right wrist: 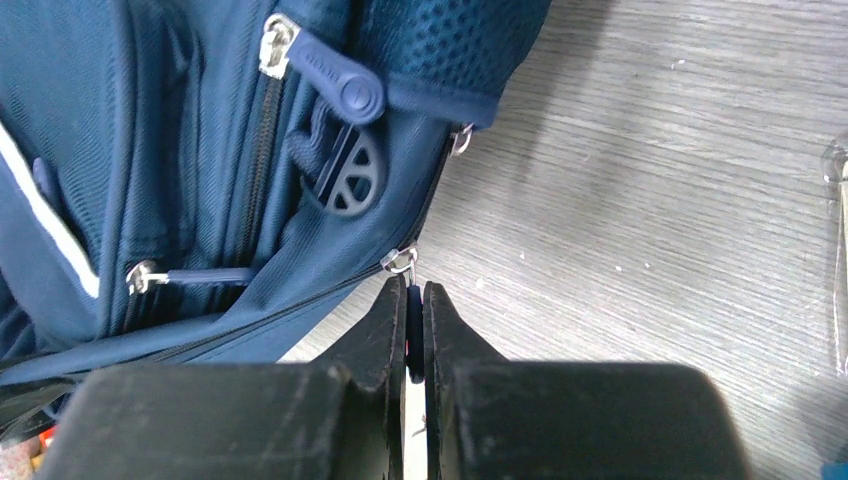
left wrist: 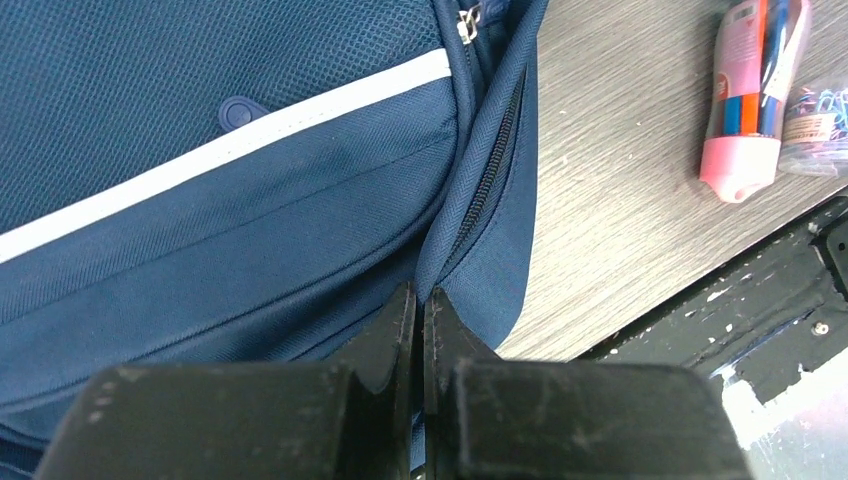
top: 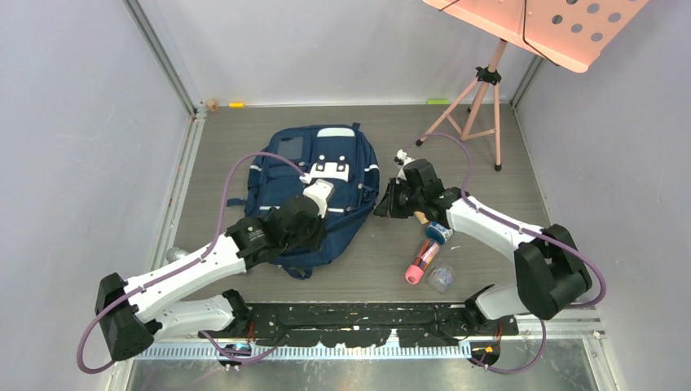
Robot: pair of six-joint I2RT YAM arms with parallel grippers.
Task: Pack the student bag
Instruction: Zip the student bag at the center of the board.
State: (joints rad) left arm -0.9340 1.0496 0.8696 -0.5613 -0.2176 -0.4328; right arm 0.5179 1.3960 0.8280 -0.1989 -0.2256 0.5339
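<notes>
I have the student bag [top: 277, 183], a large navy blue fabric backpack with pale stripes, lying flat and front-up on the grey wood-grain counter [top: 367, 122], a little left of the middle, with both arms reaching in over it. My left hand [left wrist: 420, 300] is down at the edge of the bag that faces the near right of the counter. Its fingers [left wrist: 385, 340] are pressed together where a fold of navy fabric runs down beside a closed zipper. I think the seam is pinched between the pads, though the tips hide the contact itself. My right hand [right wrist: 415, 300] sits at the bag's right side, just above the counter, with its fingers clamped on a dark zipper pull [right wrist: 414, 335] that hangs from a small metal slider ring [right wrist: 403, 262]. Two more sliders with navy rubber tabs show higher on that side of the bag. Near the bag, on the bare counter under the right arm, lies a clear tube of pens with a pink cap [top: 422, 261]. A small clear box of coloured paper clips [top: 441, 278] lies just beside it.
</notes>
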